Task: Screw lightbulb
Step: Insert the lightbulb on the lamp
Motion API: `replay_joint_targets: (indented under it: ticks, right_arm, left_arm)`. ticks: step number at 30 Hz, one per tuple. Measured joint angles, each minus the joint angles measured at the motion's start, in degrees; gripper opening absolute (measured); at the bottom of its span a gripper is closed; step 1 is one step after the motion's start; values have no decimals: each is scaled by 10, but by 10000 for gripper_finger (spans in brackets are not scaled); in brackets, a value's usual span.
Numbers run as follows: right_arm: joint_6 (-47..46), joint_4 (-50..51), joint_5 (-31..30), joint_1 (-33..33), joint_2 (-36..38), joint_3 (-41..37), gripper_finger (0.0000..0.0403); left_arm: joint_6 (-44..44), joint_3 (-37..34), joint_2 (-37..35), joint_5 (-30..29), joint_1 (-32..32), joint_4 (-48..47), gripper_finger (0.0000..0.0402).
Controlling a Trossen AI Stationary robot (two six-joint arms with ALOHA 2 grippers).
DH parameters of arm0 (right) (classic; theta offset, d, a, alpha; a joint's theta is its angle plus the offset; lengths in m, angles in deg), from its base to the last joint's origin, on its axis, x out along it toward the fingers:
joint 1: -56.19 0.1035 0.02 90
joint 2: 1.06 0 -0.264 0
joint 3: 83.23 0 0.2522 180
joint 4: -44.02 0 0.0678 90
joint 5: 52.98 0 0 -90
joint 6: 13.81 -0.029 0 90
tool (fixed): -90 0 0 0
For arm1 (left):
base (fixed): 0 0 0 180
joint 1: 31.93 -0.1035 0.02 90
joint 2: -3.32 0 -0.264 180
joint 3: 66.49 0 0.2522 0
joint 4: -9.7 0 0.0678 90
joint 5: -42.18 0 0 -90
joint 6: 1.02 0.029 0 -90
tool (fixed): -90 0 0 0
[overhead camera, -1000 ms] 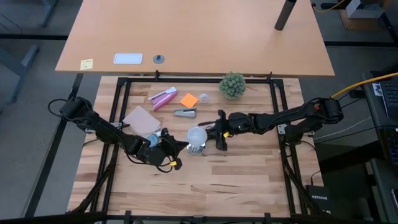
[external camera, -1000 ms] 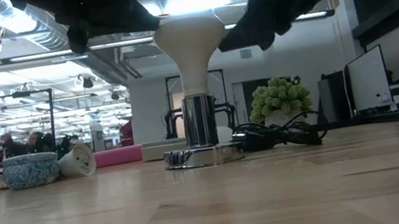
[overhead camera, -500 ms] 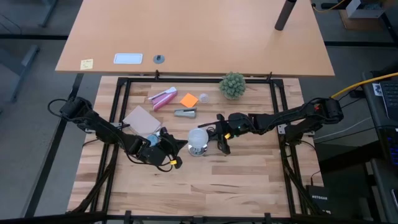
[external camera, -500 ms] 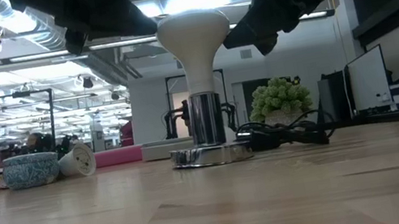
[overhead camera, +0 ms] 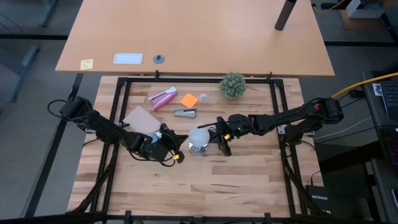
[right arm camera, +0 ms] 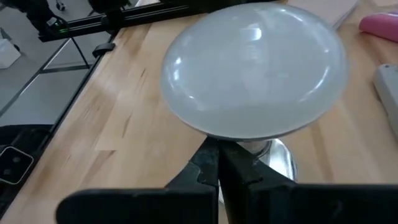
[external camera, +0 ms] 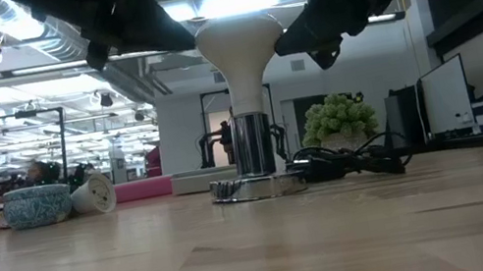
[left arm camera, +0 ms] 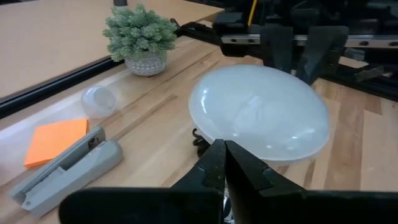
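The white frosted lightbulb [overhead camera: 198, 137] stands upright with its base in the shiny metal socket [external camera: 250, 147]. The socket's round foot [external camera: 259, 188] rests on the wooden table. My left gripper [overhead camera: 179, 145] is shut, just left of the bulb's dome [left arm camera: 258, 112]. My right gripper [overhead camera: 219, 142] is shut, just right of the dome [right arm camera: 255, 68]. In the low view both grippers hang at dome height on either side of the bulb [external camera: 238, 41]. My left gripper's shut fingertips [left arm camera: 224, 152] lie at the lower left edge of the dome [left arm camera: 211, 134], coming level from the table's left. I cannot tell whether they touch it. My right gripper's shut fingertips [right arm camera: 217, 155] lie under the dome's right edge [right arm camera: 217, 130], coming level from the right. I cannot tell whether they touch it.
The socket's black cord [external camera: 346, 162] lies right of the foot. A grey stapler [overhead camera: 185, 112], orange notes [overhead camera: 189, 99], a pink item [overhead camera: 163, 97] and a green plant ball [overhead camera: 232, 84] lie toward the far edge. A tan pad [overhead camera: 140, 117] lies at the left.
The socket with the bulb has slid a little toward the table's right, staying upright. My left gripper has moved slightly toward the far edge and toward the bulb, still shut.
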Motion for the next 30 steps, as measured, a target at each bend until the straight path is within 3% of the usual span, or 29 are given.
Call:
replay_joint_targets:
  ticks: [6,12,19,23,30]
  right_arm:
    - [-12,1,-10,-1,0,0,4]
    - [-44,2,-74,-1,0,2,4]
    - [-44,18,-90,-1,8,2,4]
    - [-37,50,-136,-1,34,1,4]
    - [22,42,-190,-1,87,2,4]
  left_arm:
    - [0,0,0,-5,6,1,1]
    - [4,0,0,-28,22,6,1]
    - [12,0,-1,-46,43,8,1]
    - [12,0,-5,-49,54,12,1]
    - [28,0,-5,0,64,47,1]
